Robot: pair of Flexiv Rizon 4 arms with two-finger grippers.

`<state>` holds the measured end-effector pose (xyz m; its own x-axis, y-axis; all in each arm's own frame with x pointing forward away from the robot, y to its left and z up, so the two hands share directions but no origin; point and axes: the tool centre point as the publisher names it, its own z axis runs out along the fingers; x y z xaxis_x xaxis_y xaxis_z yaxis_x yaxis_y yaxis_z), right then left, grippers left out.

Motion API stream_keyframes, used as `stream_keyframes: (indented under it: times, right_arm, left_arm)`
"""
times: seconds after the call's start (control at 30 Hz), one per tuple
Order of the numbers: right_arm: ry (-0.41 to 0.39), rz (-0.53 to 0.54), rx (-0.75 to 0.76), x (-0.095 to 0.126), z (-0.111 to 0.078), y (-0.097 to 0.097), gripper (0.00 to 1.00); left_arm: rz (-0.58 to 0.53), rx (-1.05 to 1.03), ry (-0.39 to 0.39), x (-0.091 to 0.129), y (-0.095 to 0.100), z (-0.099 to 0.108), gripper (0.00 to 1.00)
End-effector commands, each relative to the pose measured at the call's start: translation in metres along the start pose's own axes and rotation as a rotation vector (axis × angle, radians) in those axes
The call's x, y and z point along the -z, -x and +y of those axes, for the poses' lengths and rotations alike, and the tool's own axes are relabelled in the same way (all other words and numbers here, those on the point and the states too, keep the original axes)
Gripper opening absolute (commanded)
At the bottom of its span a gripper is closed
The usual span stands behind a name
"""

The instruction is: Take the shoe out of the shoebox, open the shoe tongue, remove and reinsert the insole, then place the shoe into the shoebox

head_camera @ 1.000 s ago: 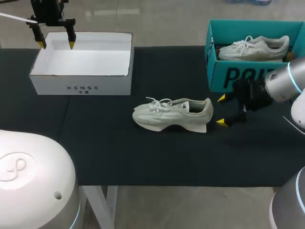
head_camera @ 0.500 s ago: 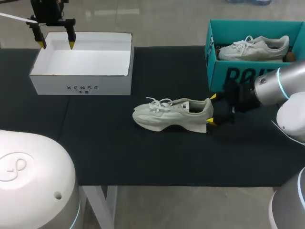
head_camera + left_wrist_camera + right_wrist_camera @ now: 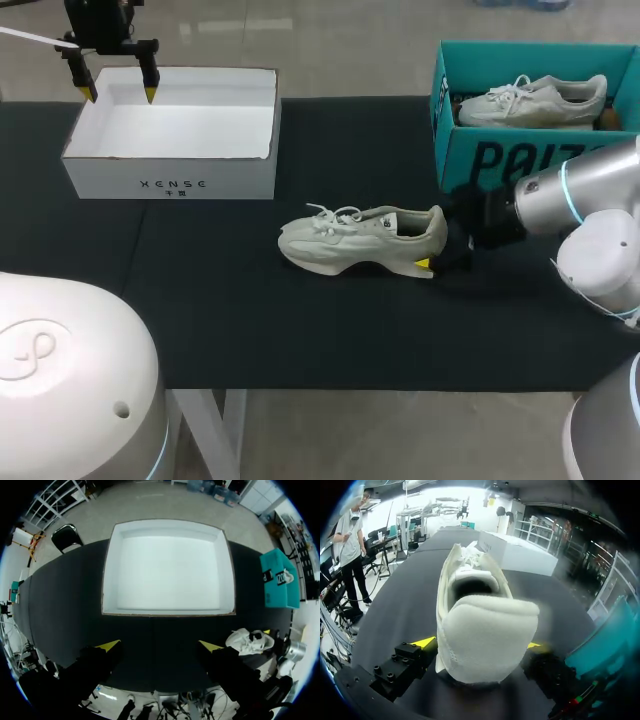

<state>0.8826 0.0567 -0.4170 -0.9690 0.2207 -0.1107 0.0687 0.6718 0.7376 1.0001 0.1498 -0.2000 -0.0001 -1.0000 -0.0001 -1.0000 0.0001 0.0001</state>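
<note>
From above, the pale shoe [image 3: 350,240] lies on its sole in the middle of the black tabletop [image 3: 200,300], toe to the left and heel to the right, outside both boxes. The white box [image 3: 170,185] stands open at the far left with small dark lettering on its near wall. The teal box [image 3: 470,150] stands at the far right with large dark letters on its near wall, partly hidden by the right arm [image 3: 580,195], and a second shoe [image 3: 535,100] lies inside it. The left claw [image 3: 119,95] hangs over the far left corner of the white box, its fingers spread. The right claw [image 3: 435,240] is at the shoe's heel. Only one yellow tip shows here, low beside the sole; the other is hidden behind the heel.

From the left wrist, the left claw [image 3: 160,645] is spread wide and holds nothing. The white box [image 3: 107,570] lies ahead of it, its bare white floor in full sight, which the overhead view shows only in part. The shoe [image 3: 247,641] shows off to one side, and the teal box [image 3: 280,582] beyond it. A few large letters can be made out on the teal box.

From the right wrist, the shoe [image 3: 480,625] is seen heel first, and its dark opening shows. The right claw [image 3: 478,644] is spread with the heel between its fingers [image 3: 424,642], one yellow tip just beside each side. The white box [image 3: 515,552] stands beyond the toe, and a blurred teal box [image 3: 607,630] is close at the side.
</note>
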Motion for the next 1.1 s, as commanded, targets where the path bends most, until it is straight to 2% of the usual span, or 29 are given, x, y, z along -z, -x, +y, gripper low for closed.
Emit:
stream_keyframes:
  times: [0.03, 0.13, 0.17, 0.4, 0.47, 0.7, 1.1]
  right_arm:
    - [0.004, 0.012, -0.005, -0.008, -0.004, 0.004, 1.00]
    - [-0.002, 0.039, -0.014, -0.010, -0.007, 0.005, 0.15]
    - [0.002, 0.050, -0.020, -0.011, -0.008, 0.005, 0.00]
    - [0.003, 0.246, 0.023, -0.006, -0.010, 0.007, 0.00]
    - [-0.018, 0.260, 0.032, -0.003, -0.013, 0.008, 0.00]
    - [-0.038, 0.208, 0.041, 0.001, -0.018, 0.016, 0.00]
    - [-0.044, 0.223, 0.037, -0.007, -0.021, 0.013, 0.00]
  left_arm:
    - [0.000, 0.000, 0.000, 0.000, 0.000, 0.000, 1.00]
    - [0.000, 0.000, 0.000, 0.000, 0.000, 0.000, 1.00]
    - [0.000, 0.000, 0.000, 0.000, 0.000, 0.000, 1.00]
    - [0.000, 0.000, 0.000, 0.000, 0.000, 0.000, 1.00]
    - [0.000, 0.000, 0.000, 0.000, 0.000, 0.000, 1.00]
    - [0.000, 0.000, 0.000, 0.000, 0.000, 0.000, 1.00]
    - [0.000, 0.000, 0.000, 0.000, 0.000, 0.000, 1.00]
